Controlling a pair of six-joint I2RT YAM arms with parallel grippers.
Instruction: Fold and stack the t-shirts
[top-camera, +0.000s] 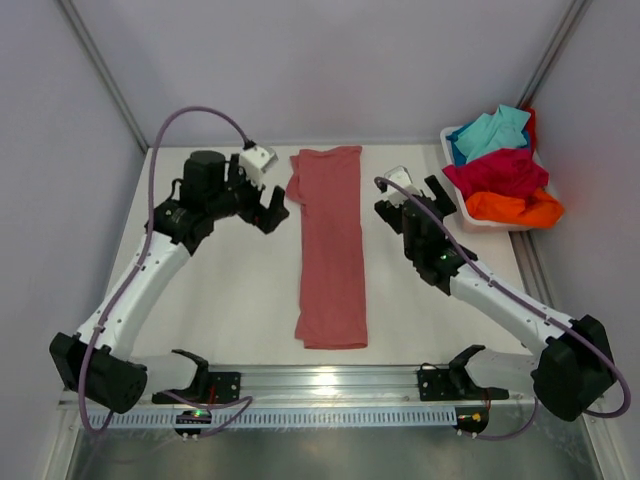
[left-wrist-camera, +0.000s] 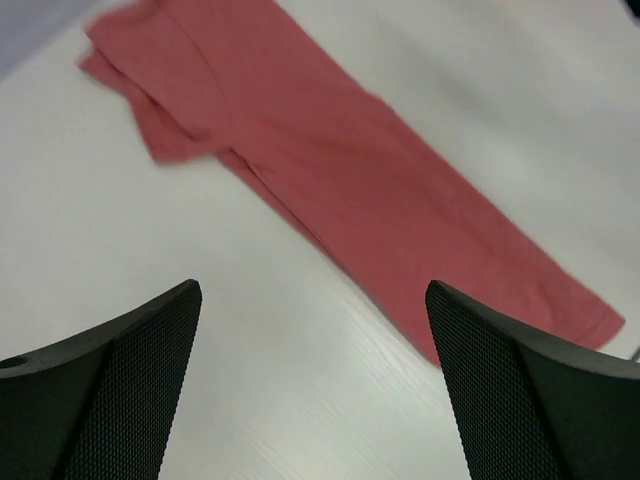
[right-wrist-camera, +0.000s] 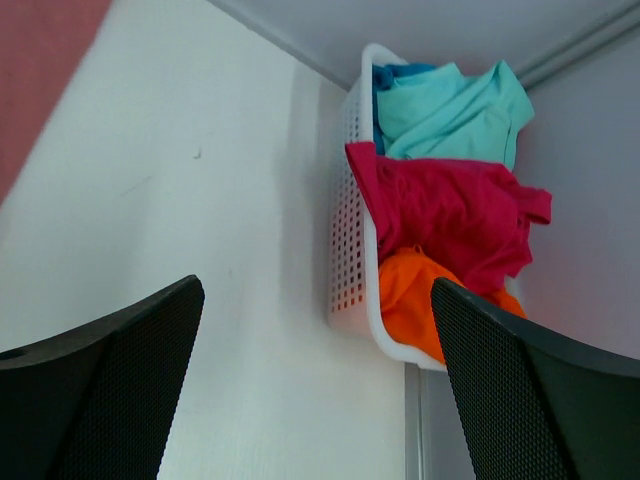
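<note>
1. I am seeing the pink tee (top-camera: 330, 250) lying flat on the tabletop (top-camera: 230, 300) in the centre of the top view. It is folded lengthwise into a long strip running from upper middle to lower middle, with a sleeve flap bulging at its upper left.
2. The crimson tee (top-camera: 500, 172), orange tee (top-camera: 515, 208) and turquoise tee (top-camera: 492, 132) are sitting crumpled in the white tub (right-wrist-camera: 345, 240) at the upper right.
3. The left end effector (left-wrist-camera: 312, 290) is hovering empty with its jaws spread wide, just left of the strip's upper end. The right end effector (right-wrist-camera: 315, 285) is spread just as wide and is also empty, right of the strip and looking toward the tub.
4. I am judging the cloth to be light, soft and limp. It will be sagging from any pinch, and the folded layers may be sliding apart. Nothing here looks fragile.
5. I am thinking of taking hold at the two corners of one short end, one corner per end effector. Each pinch should be catching all the layers together.
</note>
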